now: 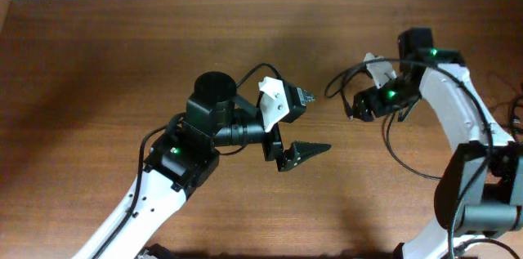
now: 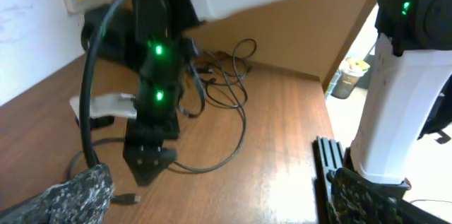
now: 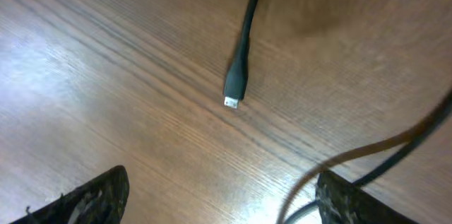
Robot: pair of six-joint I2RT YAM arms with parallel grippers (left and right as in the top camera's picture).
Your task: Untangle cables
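Brown wooden table (image 1: 98, 63) spreads beneath us; near a cable plug (image 3: 234, 91) our right gripper (image 3: 222, 203) stands wide and empty, our left gripper (image 1: 315, 122), turned toward that plug, wide too.

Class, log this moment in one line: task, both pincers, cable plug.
task: untangle cables | left pincer: open, empty | right pincer: open, empty, over table | cable plug: lying on table, untouched
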